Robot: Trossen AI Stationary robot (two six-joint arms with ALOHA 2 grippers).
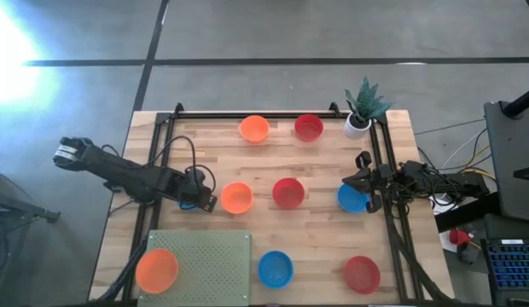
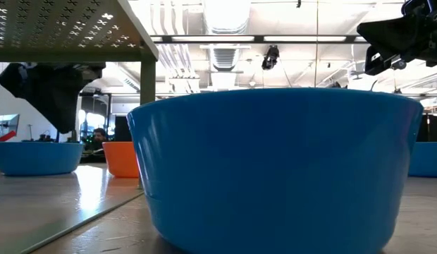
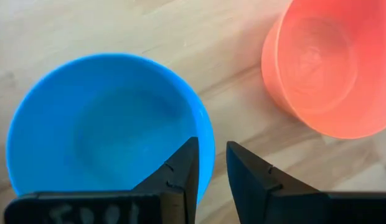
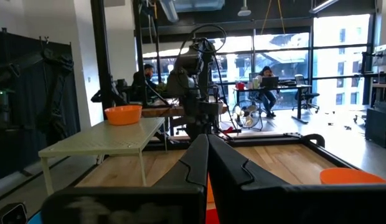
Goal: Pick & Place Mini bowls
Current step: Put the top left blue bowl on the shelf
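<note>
Nine mini bowls show in the high view. My left gripper hovers, narrowly open, over the rim of a blue bowl at the table's middle left. One finger is above the bowl's inside, the other outside it. In the low view the gripper stands just above that bowl. An orange bowl sits right beside it. My right gripper is shut and empty, raised near the right edge above another blue bowl.
Other bowls: orange and red at the far side, red in the middle, blue and red near. A green perforated stand at near left carries an orange bowl. A potted plant stands far right.
</note>
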